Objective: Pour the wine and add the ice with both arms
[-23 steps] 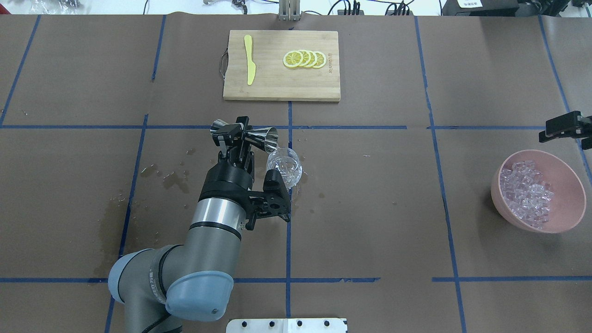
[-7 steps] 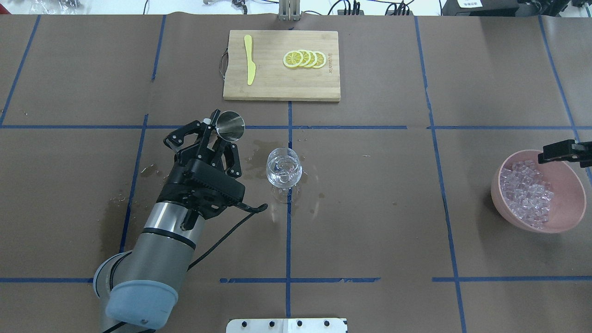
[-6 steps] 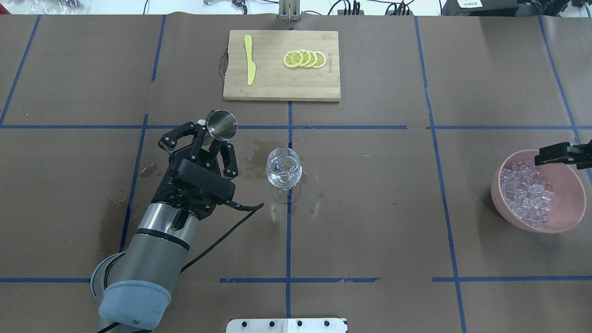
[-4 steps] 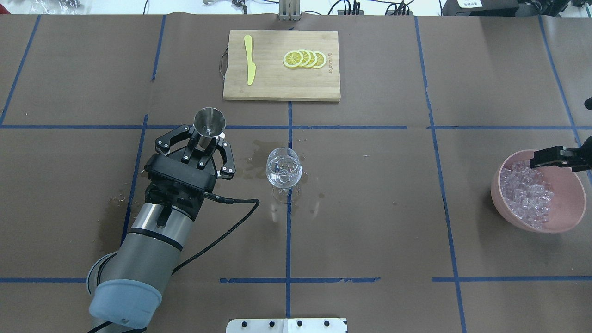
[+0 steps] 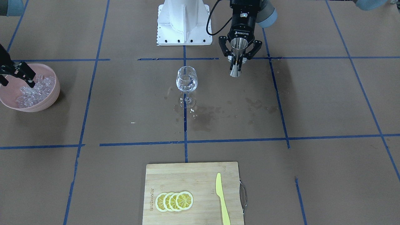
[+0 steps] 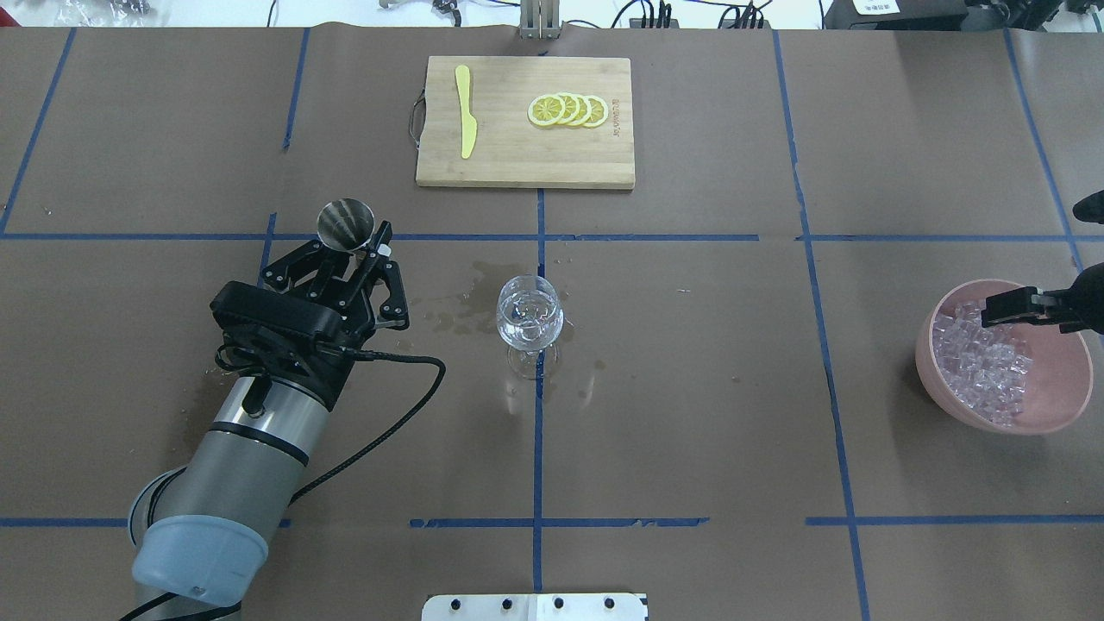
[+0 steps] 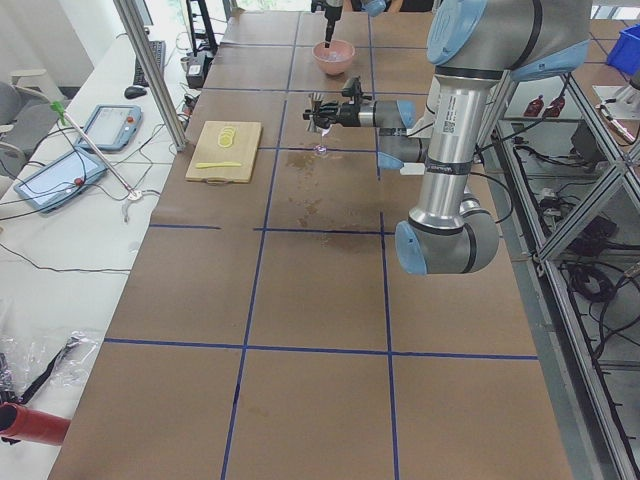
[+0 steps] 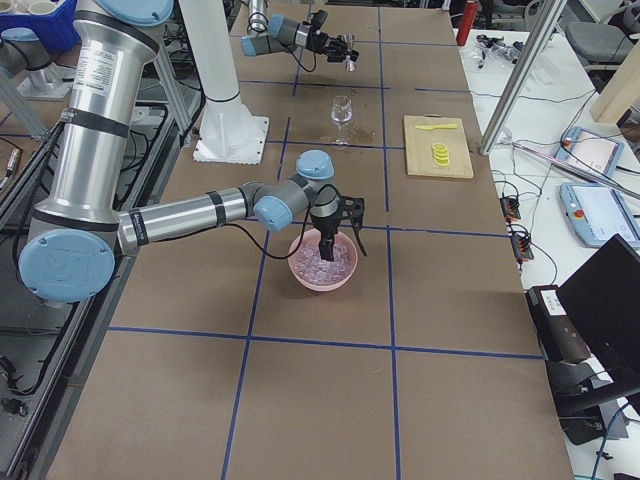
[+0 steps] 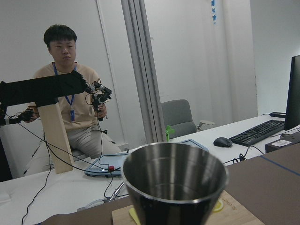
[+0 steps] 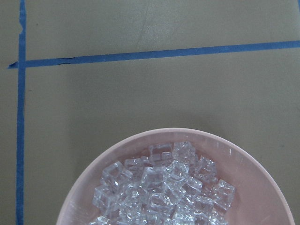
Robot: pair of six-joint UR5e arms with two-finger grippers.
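Observation:
My left gripper [image 6: 352,250] is shut on a steel jigger [image 6: 345,223] that it holds upright, left of the wine glass [image 6: 530,314] and apart from it. The front-facing view has the same jigger [image 5: 235,70] in the gripper [image 5: 238,57], and its open mouth [image 9: 173,180] fills the left wrist view. The glass [image 5: 187,80] holds a little clear wine. At the far right, my right gripper [image 6: 1009,307] hangs open over the pink bowl [image 6: 1059,366] of ice [image 6: 983,362], fingers pointing down [image 5: 30,82]. The right wrist view looks straight down on the ice [image 10: 164,187].
A wooden cutting board [image 6: 509,159] at the back carries lemon slices [image 6: 569,110] and a yellow knife [image 6: 466,112]. Wet patches [image 6: 448,302] darken the brown paper around the glass. The white base block [image 6: 535,606] sits at the near edge. A seated person shows in the left wrist view.
The left arm tipped the jigger back upright from over the glass and carried it left. The right gripper moved in and down over the ice bowl.

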